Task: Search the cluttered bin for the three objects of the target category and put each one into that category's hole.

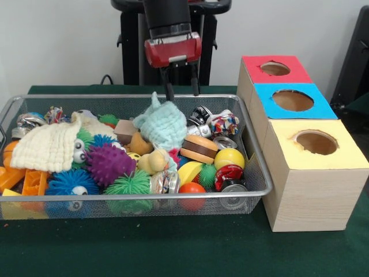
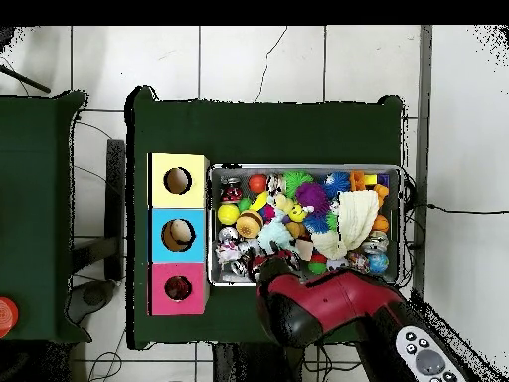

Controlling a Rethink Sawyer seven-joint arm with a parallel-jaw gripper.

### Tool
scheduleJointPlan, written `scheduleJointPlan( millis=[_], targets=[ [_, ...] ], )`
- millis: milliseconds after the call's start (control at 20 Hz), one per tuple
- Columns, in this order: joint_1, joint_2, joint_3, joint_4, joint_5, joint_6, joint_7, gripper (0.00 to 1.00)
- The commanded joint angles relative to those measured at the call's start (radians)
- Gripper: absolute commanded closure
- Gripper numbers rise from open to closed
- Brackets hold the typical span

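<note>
The tool (image 1: pixel 180 86) hangs over the far rim of the wire-mesh bin (image 1: pixel 256 173), its two thin black fingers (image 1: pixel 169 88) spread apart, holding nothing. One fingertip is just behind the peak of a pale teal knitted cloth (image 1: pixel 161 127); whether they touch cannot be told. In the bin, a pale yellow plush animal (image 1: pixel 153 161) lies near the middle, with a tan plush (image 1: pixel 140 144) just behind it. The red-topped box with its round hole (image 1: pixel 275 68) stands on the green counter (image 1: pixel 173 248), farthest back in the row beside the bin.
</note>
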Motion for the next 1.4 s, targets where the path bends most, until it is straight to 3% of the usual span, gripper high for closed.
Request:
scheduleJointPlan(
  millis=[50, 650, 950, 1150, 1400],
  targets=[
    [-0.022, -0.143, 0.155, 0.068, 0.129, 0.135, -0.02, 0.0],
    [-0.04, -0.069, 0.151, 0.036, 0.095, 0.108, -0.021, 0.0],
    [-0.07, 0.018, 0.124, -0.043, 0.013, 0.088, -0.06, 0.0],
    [-0.098, 0.019, 0.142, -0.076, -0.002, 0.106, -0.102, 0.0],
    [-0.142, 0.075, 0.168, -0.144, -0.046, 0.139, -0.165, 0.0]
  ],
)
